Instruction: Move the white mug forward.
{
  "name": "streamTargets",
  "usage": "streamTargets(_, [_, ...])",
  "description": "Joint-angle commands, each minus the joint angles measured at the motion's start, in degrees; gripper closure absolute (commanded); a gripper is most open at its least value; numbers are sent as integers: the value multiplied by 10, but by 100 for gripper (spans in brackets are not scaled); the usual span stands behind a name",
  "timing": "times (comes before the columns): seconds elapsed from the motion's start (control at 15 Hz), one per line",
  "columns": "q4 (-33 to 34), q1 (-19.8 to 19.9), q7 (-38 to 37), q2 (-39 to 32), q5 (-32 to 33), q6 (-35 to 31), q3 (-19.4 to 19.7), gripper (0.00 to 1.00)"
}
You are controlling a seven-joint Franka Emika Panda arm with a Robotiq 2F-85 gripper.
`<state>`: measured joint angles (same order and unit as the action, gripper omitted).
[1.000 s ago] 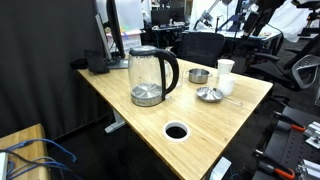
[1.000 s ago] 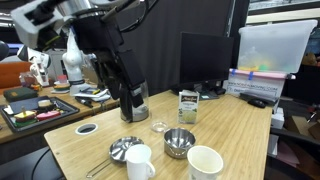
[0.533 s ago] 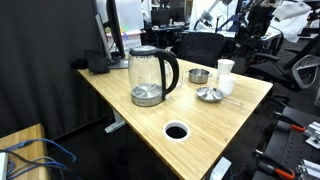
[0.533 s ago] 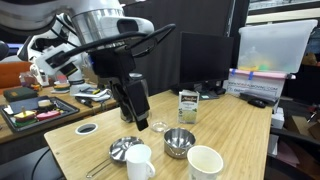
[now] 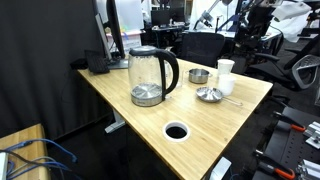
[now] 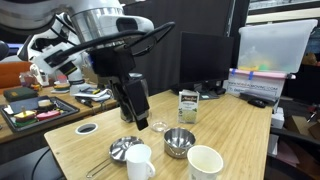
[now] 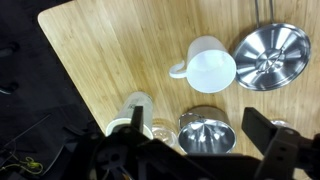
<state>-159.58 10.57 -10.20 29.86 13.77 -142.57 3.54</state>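
Note:
The small white mug [image 7: 208, 68] stands upright with its handle to the left in the wrist view, beside a flat silver dish [image 7: 270, 55]. It also shows in both exterior views [image 6: 139, 162] [image 5: 227, 85]. My gripper [image 7: 200, 145] is open and empty, with the jaws wide apart at the bottom of the wrist view. It hangs high above the table [image 6: 137, 120], over a small metal bowl [image 7: 205, 132]. The mug lies beyond the bowl and apart from the fingers.
A glass kettle [image 5: 150, 75] stands mid-table. A larger white cup [image 6: 205, 163], a small glass [image 6: 158, 126] and a white carton [image 6: 187, 105] stand near the metal bowl [image 6: 179, 142]. A round hole [image 5: 177, 131] is in the tabletop. Monitors stand at the back edge.
Over the last second the arm swung and the gripper shifted a little away from the kettle, toward the bowl. Nothing has moved in the last half second. The mug stays put.

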Motion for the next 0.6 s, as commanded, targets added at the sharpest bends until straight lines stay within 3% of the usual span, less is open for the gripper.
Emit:
streamTargets(0.0, [9,32,-44,-33,5,-12,-22,0])
streamTargets(0.53, [17,33,-116,-105,-56,15,-9,0])
